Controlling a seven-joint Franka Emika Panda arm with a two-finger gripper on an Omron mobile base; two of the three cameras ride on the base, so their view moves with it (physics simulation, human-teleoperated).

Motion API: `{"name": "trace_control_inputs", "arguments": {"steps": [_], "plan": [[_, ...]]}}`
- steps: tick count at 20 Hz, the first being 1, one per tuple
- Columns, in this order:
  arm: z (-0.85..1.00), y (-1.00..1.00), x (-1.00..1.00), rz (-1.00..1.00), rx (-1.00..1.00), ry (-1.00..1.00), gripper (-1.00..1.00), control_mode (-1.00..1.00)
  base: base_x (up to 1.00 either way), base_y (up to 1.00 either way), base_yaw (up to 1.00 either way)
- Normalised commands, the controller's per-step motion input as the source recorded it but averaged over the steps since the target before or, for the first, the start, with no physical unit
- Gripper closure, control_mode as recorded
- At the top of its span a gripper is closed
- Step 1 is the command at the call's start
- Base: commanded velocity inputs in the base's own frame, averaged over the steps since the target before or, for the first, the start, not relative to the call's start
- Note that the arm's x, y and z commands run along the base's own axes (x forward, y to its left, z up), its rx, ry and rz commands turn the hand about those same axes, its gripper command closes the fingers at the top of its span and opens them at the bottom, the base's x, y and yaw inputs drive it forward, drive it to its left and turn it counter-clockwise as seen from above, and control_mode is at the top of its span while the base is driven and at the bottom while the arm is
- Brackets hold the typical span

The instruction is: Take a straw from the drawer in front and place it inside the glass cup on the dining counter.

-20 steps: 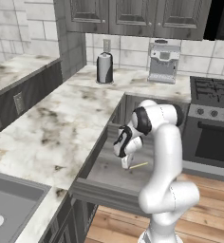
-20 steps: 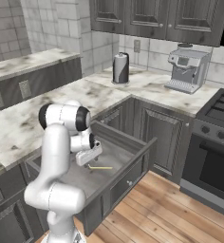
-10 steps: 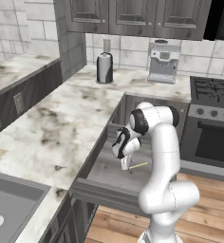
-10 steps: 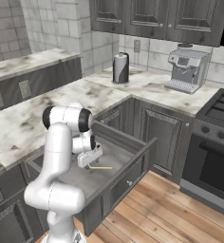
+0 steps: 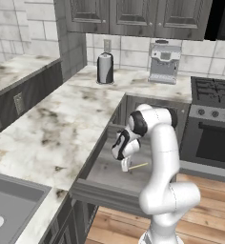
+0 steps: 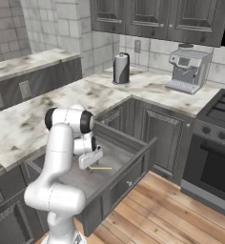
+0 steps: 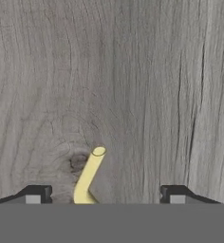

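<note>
Down inside the open drawer [image 5: 109, 174], tool [image 5: 125, 167] held low over the grey bottom, fingers [image 7: 34, 194] spread wide apart, nothing clamped. Between them, nearer the left tip in the hand view, the straw [image 7: 88, 176], flat on the drawer bottom, long axis slanting away from the tool. Beyond, on the marbled surface [image 5: 47, 128]: black-and-grey canister [image 5: 105, 68], coffee machine [image 5: 164, 62]; stove [image 5: 212, 119] alongside.

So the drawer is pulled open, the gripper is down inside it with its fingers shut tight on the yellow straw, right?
Not quite. The drawer is open and the gripper is down inside it, but its fingers are spread apart, not shut. In the hand view the straw lies on the drawer bottom between them, nearer one finger, with no grip on it.
</note>
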Motion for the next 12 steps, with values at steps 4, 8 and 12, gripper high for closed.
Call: {"name": "trace_control_inputs", "arguments": {"steps": [4,8,12], "plan": [[-0.28,0.02,0.0,0.01,0.0,0.04,1.0,-1.0,0.0,0.0,0.0],[-0.26,0.0,-0.15,0.01,0.0,0.01,1.0,-1.0,0.0,0.0,0.0],[-0.16,0.0,-0.23,0.0,0.0,0.0,1.0,-1.0,0.0,0.0,0.0]]}}
